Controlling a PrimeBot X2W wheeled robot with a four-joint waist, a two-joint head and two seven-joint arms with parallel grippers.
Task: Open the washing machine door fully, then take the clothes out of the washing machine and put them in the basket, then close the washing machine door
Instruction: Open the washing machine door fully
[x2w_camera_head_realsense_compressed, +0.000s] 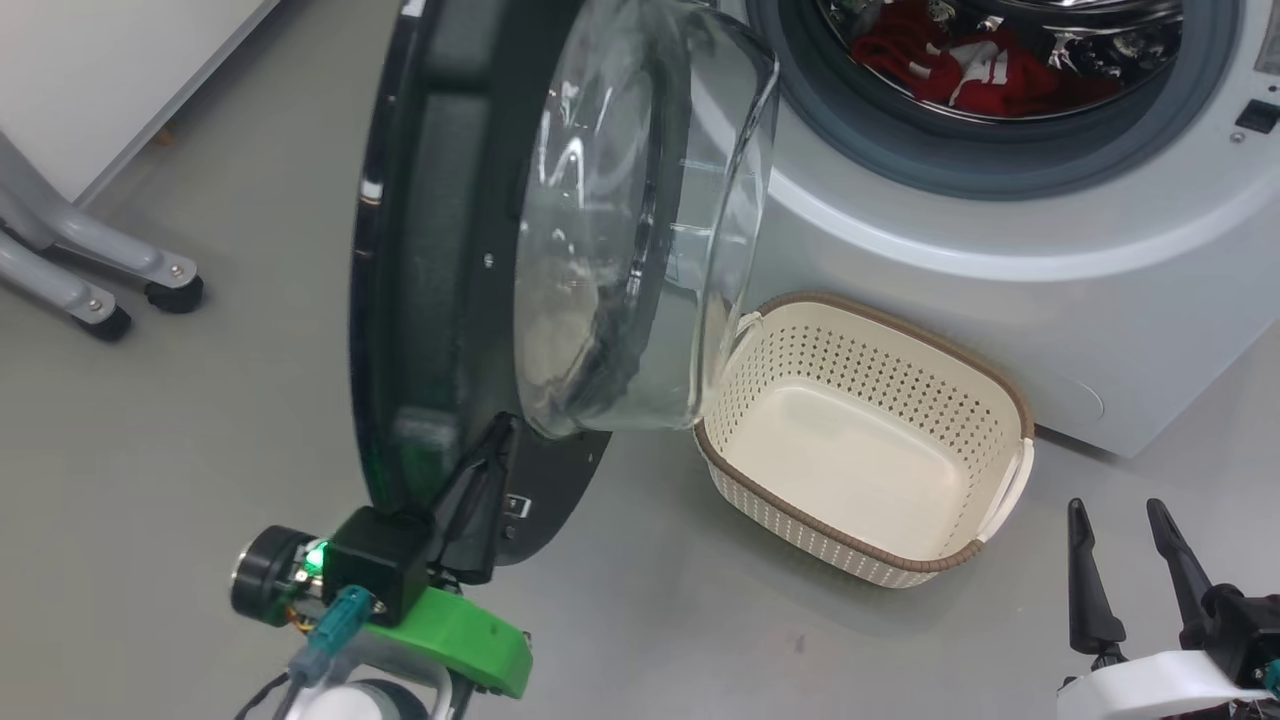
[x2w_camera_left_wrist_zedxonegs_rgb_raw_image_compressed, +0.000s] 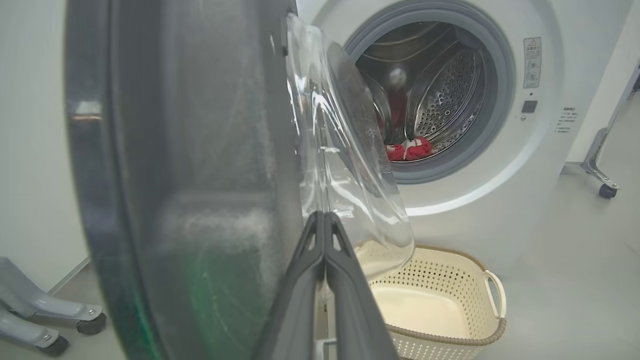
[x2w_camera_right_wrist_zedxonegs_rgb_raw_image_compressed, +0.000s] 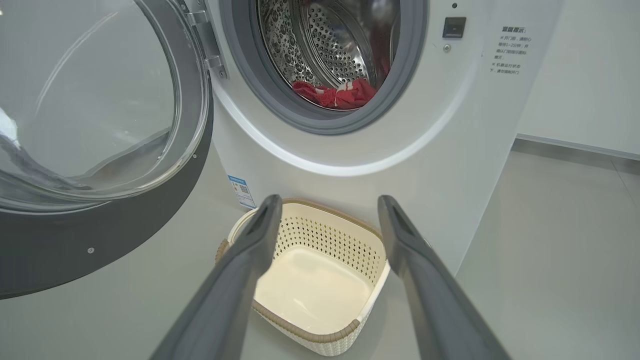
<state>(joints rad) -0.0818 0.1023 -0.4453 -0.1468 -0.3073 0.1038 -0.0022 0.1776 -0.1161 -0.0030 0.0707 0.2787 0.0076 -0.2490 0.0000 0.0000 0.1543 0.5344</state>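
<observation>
L fingers (x2w_camera_head_realsense_compressed: 480, 490) shut, empty, at lower edge of washer door (x2w_camera_head_realsense_compressed: 430, 250); R fingers (x2w_camera_head_realsense_compressed: 1085, 580) wide apart, empty, nr basket (x2w_camera_head_realsense_compressed: 850, 370).

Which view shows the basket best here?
The head view: the basket shows nearly whole and empty, one corner behind the washing machine door. The right wrist view has the fingers of the open right pincer across it; the left wrist view hides its left part behind the shut left pincer and the door.
</observation>
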